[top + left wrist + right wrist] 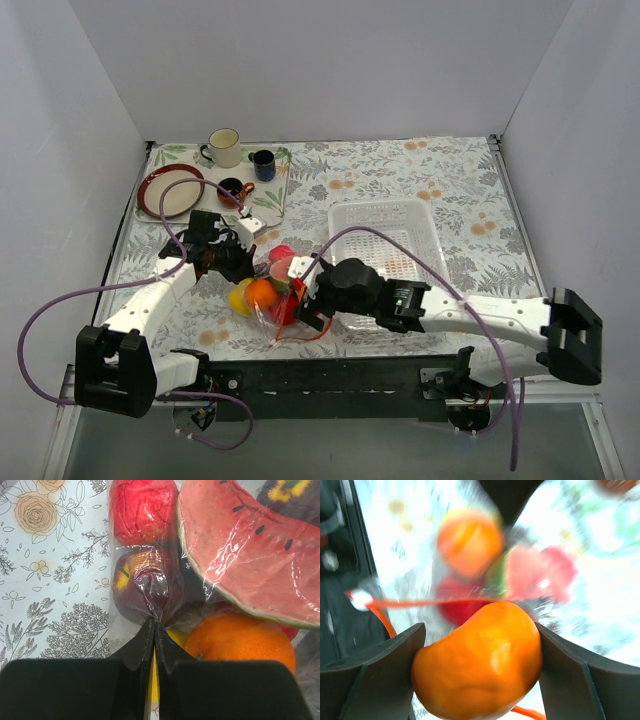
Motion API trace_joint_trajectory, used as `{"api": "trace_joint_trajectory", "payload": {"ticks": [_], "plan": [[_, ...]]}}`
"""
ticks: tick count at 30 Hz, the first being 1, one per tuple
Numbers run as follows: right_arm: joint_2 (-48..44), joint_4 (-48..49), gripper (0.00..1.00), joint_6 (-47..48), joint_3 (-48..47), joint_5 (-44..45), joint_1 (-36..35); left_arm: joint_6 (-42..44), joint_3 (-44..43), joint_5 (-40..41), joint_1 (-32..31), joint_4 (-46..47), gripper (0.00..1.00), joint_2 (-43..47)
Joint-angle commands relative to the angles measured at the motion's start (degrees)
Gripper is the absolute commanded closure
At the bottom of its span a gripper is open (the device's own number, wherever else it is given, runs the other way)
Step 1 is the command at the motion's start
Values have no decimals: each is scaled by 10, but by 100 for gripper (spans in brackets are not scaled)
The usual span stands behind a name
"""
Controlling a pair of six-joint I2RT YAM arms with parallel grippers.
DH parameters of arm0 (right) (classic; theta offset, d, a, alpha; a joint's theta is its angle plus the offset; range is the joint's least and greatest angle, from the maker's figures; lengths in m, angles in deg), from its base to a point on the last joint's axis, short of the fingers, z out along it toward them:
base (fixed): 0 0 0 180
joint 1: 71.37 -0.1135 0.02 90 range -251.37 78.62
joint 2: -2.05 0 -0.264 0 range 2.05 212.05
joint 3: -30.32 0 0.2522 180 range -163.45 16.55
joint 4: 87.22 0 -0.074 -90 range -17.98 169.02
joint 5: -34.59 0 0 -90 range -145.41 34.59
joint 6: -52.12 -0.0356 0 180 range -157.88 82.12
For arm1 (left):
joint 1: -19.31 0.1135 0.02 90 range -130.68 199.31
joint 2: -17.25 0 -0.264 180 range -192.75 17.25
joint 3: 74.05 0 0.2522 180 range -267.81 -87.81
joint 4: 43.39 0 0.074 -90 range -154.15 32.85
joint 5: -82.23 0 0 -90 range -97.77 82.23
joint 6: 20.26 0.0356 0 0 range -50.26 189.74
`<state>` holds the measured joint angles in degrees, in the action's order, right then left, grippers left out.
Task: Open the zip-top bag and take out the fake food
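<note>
The clear zip-top bag [262,318] lies on the table between the arms, with its orange-red zip strip [420,602] along the near side. It holds fake food: an orange ball [261,292], a yellow piece [240,298] and red pieces [283,252]. My left gripper [154,624] is shut and pinches a fold of the bag's plastic [152,597] beside a watermelon slice [250,555], a red piece [142,510] and an orange ball [240,641]. My right gripper [480,647] grips an orange fruit [480,665], held just outside the zip strip. It shows in the top view [305,300].
A white perforated basket [345,215] stands right of the bag, partly under my right arm. A tray [275,195] at the back left carries mugs [224,147] and a red-rimmed plate [170,190]. Purple cables loop over both arms.
</note>
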<state>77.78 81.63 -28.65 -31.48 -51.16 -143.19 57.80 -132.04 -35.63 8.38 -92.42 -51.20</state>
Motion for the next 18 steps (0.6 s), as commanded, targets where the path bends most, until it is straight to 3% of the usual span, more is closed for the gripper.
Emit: {"api": "trace_joint_trajectory", "payload": {"ticks": [1, 3, 4, 6, 7, 11, 12, 13, 14, 15, 18], "plan": [[-84, -3, 99, 19, -41, 97, -2, -2, 22, 3, 1, 3, 100, -3], [-110, 5, 99, 27, -26, 159, 3, -3, 21, 8, 1, 5, 100, -3], [-116, 12, 99, 28, -14, 221, 23, -2, 20, 9, 1, 4, 100, 0], [-117, 14, 99, 17, 19, 263, 63, -1, 15, 10, 1, 0, 100, 7], [-115, 6, 99, -13, 26, 267, 119, -1, 14, 10, 1, -1, 100, 9], [-94, -4, 96, -63, 56, 255, 223, 4, 12, 11, 0, -9, 100, 15], [-88, 5, 83, -64, 59, 248, 229, 6, 11, 11, 0, -9, 100, 16], [-86, 10, 63, -59, 60, 243, 233, 7, 11, 11, 0, -9, 100, 17], [-81, 14, 18, -57, 58, 243, 233, 7, 10, 11, 0, -12, 100, 16], [-72, 0, 1, -59, 43, 242, 233, 7, 8, 10, 0, -13, 100, 16], [-59, -42, 2, -62, 2, 236, 233, 6, -1, 7, 0, -16, 100, 14]]}}
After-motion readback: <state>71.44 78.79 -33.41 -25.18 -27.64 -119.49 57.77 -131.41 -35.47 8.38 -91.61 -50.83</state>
